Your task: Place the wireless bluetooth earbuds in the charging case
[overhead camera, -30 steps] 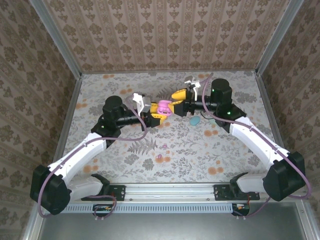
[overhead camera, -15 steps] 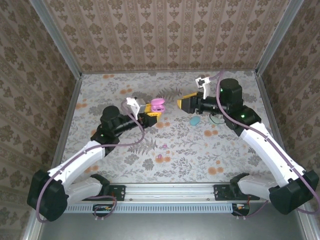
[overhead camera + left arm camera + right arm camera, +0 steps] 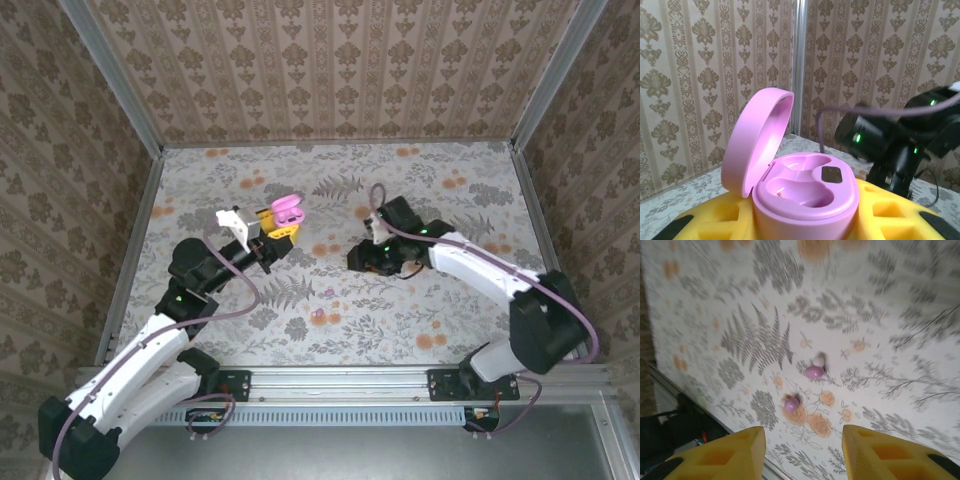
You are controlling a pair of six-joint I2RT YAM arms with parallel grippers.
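An open pink charging case [image 3: 805,197] stands upright between the yellow fingers of my left gripper [image 3: 805,222], which is shut on it. Its lid [image 3: 757,140] is tipped back and both sockets are bare. From above, the case [image 3: 288,209] is held over the cloth's left middle by the left gripper [image 3: 275,226]. Two pink earbuds [image 3: 814,371] [image 3: 791,404] lie on the flowered cloth ahead of my right gripper [image 3: 803,455], which is open and holds nothing. In the top view the earbuds [image 3: 328,293] [image 3: 318,316] lie near-left of the right gripper [image 3: 362,258].
Flowered cloth [image 3: 440,310] covers the table, walled by patterned panels at the back and sides. A metal rail [image 3: 340,378] runs along the near edge. The right arm [image 3: 470,268] stretches low across the cloth's right half.
The left arm drew back to the left with the pink case. The right arm swung down and nearer, toward the earbuds, and its jaws narrowed.
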